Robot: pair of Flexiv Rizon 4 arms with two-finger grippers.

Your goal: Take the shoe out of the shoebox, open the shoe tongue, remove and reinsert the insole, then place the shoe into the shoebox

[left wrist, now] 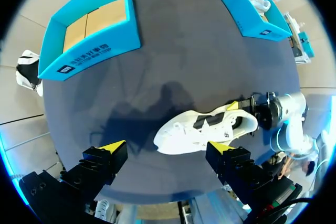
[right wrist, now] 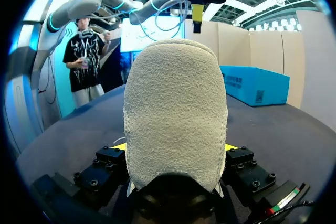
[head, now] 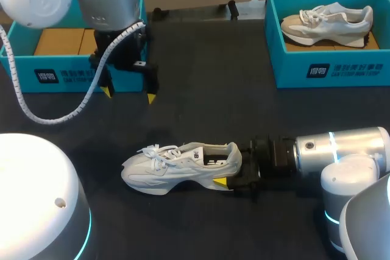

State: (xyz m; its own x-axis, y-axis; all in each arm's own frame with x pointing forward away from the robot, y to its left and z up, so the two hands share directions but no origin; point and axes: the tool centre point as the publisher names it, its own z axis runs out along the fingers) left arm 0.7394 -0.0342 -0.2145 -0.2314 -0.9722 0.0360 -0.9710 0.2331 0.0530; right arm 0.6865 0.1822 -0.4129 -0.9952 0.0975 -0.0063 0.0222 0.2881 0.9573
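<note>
A white sneaker (head: 177, 165) stands upright on the dark table, toe to the left, laces loose. My right gripper (head: 224, 172) comes in from the right and is shut on the shoe's heel, one yellow tip showing against its near side. In the right wrist view the grey heel (right wrist: 176, 114) fills the space between the fingers. My left gripper (head: 129, 94) hangs open and empty above the table, in front of the left teal shoebox (head: 73, 77). In the left wrist view the sneaker (left wrist: 205, 127) lies well below its spread fingers.
The left shoebox shows only brown cardboard inside. A second teal shoebox (head: 329, 68) at the back right holds another pale sneaker (head: 326, 22). Dark table surface lies between the boxes and around the shoe.
</note>
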